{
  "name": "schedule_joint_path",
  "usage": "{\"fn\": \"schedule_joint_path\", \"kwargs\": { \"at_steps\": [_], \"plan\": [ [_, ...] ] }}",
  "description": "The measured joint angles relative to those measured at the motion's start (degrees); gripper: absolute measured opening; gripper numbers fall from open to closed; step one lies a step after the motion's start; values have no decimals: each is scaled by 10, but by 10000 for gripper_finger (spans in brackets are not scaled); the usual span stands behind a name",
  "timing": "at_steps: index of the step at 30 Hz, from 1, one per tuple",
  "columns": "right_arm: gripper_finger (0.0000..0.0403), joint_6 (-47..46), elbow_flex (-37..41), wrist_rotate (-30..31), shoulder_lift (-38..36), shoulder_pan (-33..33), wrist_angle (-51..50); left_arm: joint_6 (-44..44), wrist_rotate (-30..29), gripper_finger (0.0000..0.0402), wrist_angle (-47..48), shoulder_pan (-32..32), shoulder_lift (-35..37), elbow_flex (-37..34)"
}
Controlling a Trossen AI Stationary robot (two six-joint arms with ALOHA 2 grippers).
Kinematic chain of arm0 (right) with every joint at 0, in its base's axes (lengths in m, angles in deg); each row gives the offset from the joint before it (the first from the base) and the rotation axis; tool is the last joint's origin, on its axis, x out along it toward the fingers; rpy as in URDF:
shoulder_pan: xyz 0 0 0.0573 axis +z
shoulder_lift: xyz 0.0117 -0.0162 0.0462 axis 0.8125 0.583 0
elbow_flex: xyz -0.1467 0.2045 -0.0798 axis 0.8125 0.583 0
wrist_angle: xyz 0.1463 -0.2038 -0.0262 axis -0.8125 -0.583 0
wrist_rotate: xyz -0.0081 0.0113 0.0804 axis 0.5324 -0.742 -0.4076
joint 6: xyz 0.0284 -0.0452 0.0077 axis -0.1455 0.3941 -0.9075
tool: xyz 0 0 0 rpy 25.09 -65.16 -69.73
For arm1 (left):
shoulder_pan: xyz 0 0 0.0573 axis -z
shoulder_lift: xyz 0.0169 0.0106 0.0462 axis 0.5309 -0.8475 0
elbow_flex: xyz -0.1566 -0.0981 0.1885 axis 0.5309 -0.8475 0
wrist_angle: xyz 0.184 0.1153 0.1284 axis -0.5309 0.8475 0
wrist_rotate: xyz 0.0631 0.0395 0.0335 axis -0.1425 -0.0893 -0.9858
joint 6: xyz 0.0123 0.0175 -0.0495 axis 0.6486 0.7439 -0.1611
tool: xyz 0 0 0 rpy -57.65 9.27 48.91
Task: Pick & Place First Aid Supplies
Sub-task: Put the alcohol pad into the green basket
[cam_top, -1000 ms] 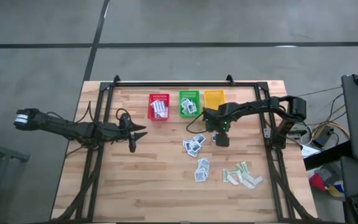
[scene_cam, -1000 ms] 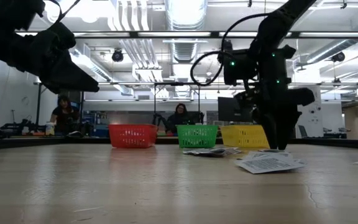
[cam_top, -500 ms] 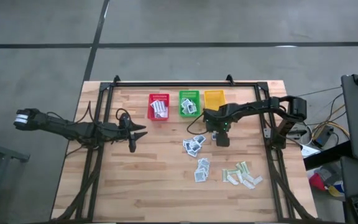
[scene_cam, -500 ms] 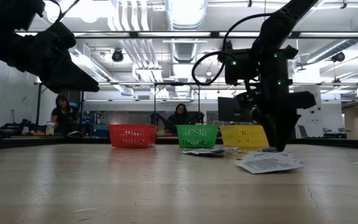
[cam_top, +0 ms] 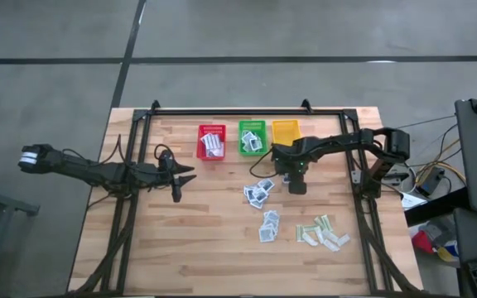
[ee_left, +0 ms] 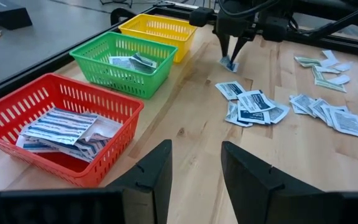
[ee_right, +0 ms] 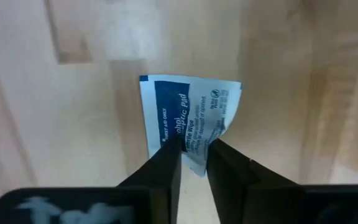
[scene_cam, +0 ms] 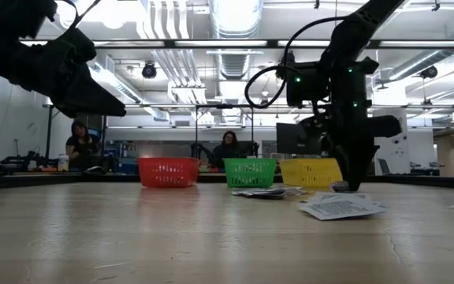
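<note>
Now | right gripper (ee_right: 194, 152) jaws clenched on alcohol pad packet (ee_right: 191, 115); left gripper (ee_left: 194, 168) jaws released

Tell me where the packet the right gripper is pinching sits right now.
The small white-blue packet lies on the wooden table between the right gripper fingers, right of the scattered square packets and in front of the yellow basket.

My worktop (cam_top: 189, 248) is pale wooden planks, framed by a black metal rail (cam_top: 230, 110). Three plastic baskets stand in a row near its far edge: red basket (cam_top: 211, 141), green basket (cam_top: 252, 137), yellow basket (cam_top: 285, 132), just beside one another. Grey floor (cam_top: 48, 33) lies all around. Beyond the worktop, two people (scene_cam: 80, 144) sit at desks under ceiling ducts (scene_cam: 231, 16).
</note>
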Motion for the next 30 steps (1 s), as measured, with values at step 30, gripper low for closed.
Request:
{"fn": "schedule_joint_path", "kwargs": {
  "at_steps": [30],
  "plan": [
    [8,-44,-6,-865,-188,-108,216,0,0,133,-1,0,0,0]
  ]
}}
